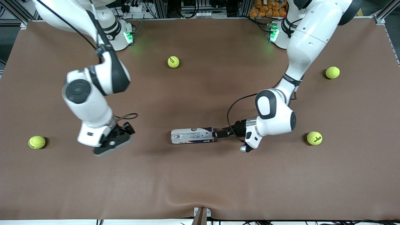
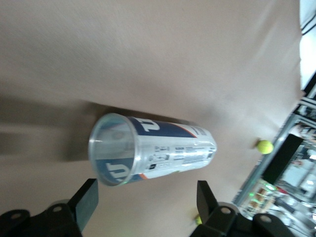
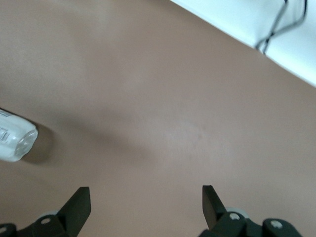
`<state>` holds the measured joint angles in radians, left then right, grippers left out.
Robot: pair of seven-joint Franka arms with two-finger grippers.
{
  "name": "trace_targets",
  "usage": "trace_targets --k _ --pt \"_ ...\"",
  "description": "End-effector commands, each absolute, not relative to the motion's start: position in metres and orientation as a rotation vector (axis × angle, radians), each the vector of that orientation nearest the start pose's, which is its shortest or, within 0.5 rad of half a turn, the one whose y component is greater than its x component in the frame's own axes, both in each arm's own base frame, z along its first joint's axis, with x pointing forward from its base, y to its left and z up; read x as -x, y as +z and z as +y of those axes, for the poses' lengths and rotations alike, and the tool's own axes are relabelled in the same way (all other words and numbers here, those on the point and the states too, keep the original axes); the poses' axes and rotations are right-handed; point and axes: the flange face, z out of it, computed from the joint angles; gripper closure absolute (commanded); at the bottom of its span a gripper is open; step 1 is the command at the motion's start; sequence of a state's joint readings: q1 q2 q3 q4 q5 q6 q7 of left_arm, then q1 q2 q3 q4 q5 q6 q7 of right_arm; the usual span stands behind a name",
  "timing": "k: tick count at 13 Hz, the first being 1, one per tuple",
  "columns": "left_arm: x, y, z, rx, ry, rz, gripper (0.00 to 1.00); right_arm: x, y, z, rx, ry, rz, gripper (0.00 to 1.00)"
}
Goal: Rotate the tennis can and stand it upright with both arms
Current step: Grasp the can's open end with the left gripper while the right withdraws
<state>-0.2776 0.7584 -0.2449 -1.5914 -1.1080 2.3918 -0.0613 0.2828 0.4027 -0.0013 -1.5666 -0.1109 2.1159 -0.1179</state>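
The tennis can (image 1: 192,135) lies on its side on the brown table, a clear tube with a white, dark blue and red label. My left gripper (image 1: 219,133) is low at the can's end toward the left arm's end of the table, open and empty. In the left wrist view the can (image 2: 153,150) shows its open end just ahead of the spread fingers (image 2: 86,198), not between them. My right gripper (image 1: 128,129) hovers open and empty over bare table, toward the right arm's end from the can. The right wrist view shows only the can's other end (image 3: 15,140).
Several yellow tennis balls lie apart on the table: one (image 1: 173,62) near the bases, one (image 1: 332,72) and one (image 1: 314,138) toward the left arm's end, one (image 1: 37,142) toward the right arm's end. The table's front edge (image 1: 200,215) is well clear of the can.
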Motion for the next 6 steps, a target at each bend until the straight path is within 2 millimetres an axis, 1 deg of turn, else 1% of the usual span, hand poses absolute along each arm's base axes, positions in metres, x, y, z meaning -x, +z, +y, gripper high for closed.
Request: trace_targets --k 1,3,4,5,6 --pt "-0.621 0.195 -0.344 -2.095 -0.290 0.551 0.17 -0.634 0.484 0.126 3.143 -0.127 -0.490 0.00" --pt "-0.618 0.174 -0.341 -2.083 -0.288 0.538 0.21 -0.620 0.517 0.077 3.153 -0.060 -0.378 0.00" --pt "-0.616 0.168 -0.342 -2.081 -0.294 0.541 0.22 -0.610 0.534 0.058 3.145 -0.027 -0.355 0.00" --pt "-0.617 0.166 -0.341 -2.079 -0.294 0.544 0.22 -0.598 0.554 0.035 3.142 -0.016 -0.319 0.00" --pt "-0.619 0.163 -0.341 -2.078 -0.294 0.546 0.23 -0.587 0.570 0.019 3.144 -0.001 -0.294 0.00"
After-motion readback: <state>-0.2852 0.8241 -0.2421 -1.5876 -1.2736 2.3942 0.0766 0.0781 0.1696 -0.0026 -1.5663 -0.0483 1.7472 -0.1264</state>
